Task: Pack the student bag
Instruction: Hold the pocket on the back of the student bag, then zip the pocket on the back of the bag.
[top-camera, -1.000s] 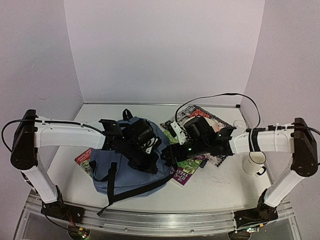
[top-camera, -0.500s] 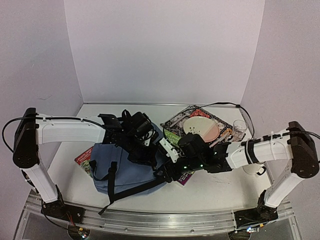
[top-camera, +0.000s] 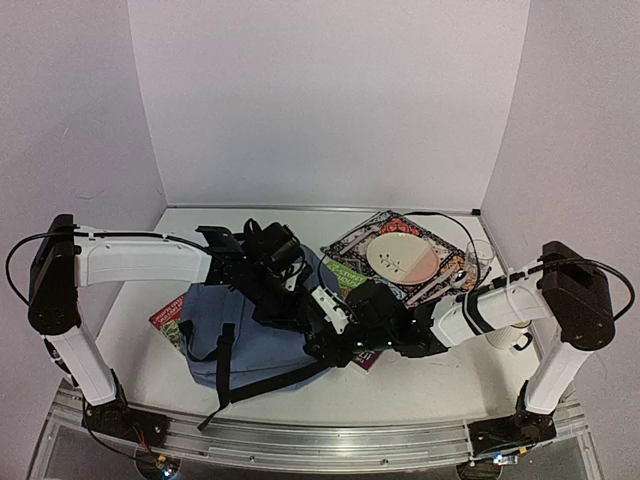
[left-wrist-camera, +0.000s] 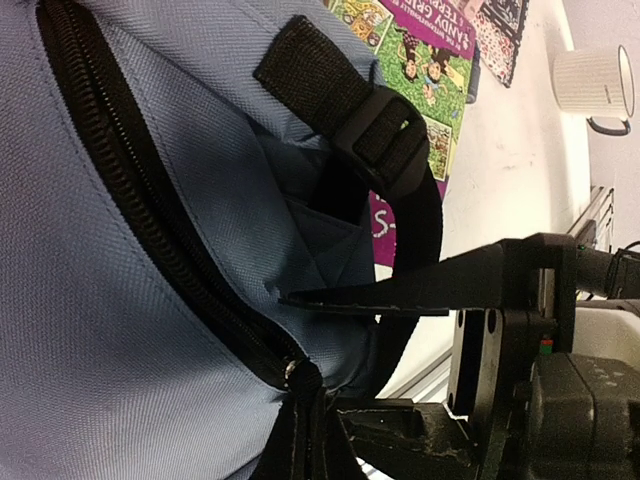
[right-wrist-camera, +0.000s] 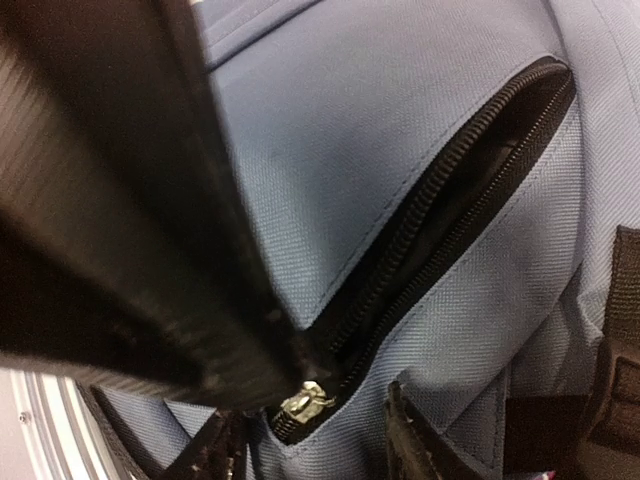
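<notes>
The student bag (top-camera: 235, 335), grey-blue with black straps, lies left of centre on the table. My left gripper (top-camera: 298, 318) is shut, its tips pinched on the zipper pull at the metal slider (left-wrist-camera: 292, 370), on the bag's near right corner; it shows as closed black fingers (left-wrist-camera: 300, 400) at the bottom of the left wrist view. My right gripper (top-camera: 322, 345) is open, with one fingertip (right-wrist-camera: 400, 425) on each side of the same slider (right-wrist-camera: 305, 400). Beyond the slider the zipper (right-wrist-camera: 470, 170) gapes slightly. The bag's inside is dark.
A purple picture book (left-wrist-camera: 420, 60) lies just right of the bag, partly under my right arm. A red book (top-camera: 165, 320) sticks out at the bag's left. At the back right a plate (top-camera: 400, 258) rests on a patterned placemat, beside a glass (top-camera: 478, 255). A white mug (left-wrist-camera: 595, 85) stands at the right.
My right arm has swung left and down from over the books to the bag's near right corner, uncovering the plate, and its jaws have narrowed. The left gripper shifted slightly and stayed shut.
</notes>
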